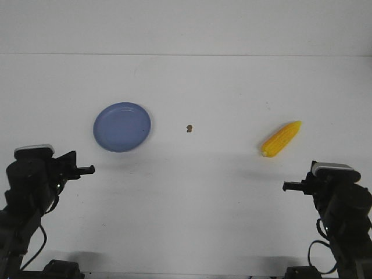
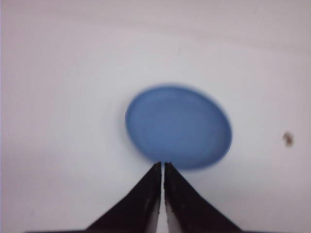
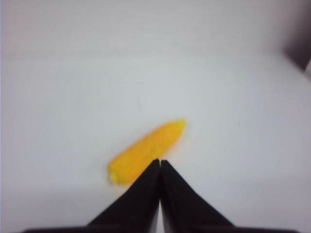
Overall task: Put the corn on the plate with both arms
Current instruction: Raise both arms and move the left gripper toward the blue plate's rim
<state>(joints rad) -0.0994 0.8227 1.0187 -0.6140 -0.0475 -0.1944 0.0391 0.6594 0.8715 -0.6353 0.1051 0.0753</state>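
— Where was the corn at that moment?

— The corn (image 1: 281, 139) lay flat on the white table (image 1: 221, 197), well to the right of the plate (image 1: 122, 127), tapered tip pointing away from me and to the right, nowhere near touching the plate. A small brown speck (image 1: 189, 128) sat between the two, closer to the plate.

— And your arms?

— Both well above the table at the near edge. My left gripper (image 1: 87, 170) hovered near the plate, on its near-left side, not touching it; my right gripper (image 1: 289, 186) hung on the far side of the corn from the plate, nearer me, clear of it.

— Jaws?

— Pressed together on both sides, holding nothing. In the left wrist view the fingers (image 2: 184, 204) met in a thin seam aimed at the plate's rim; in the right wrist view the fingers (image 3: 141, 199) met likewise, pointing at the corn.
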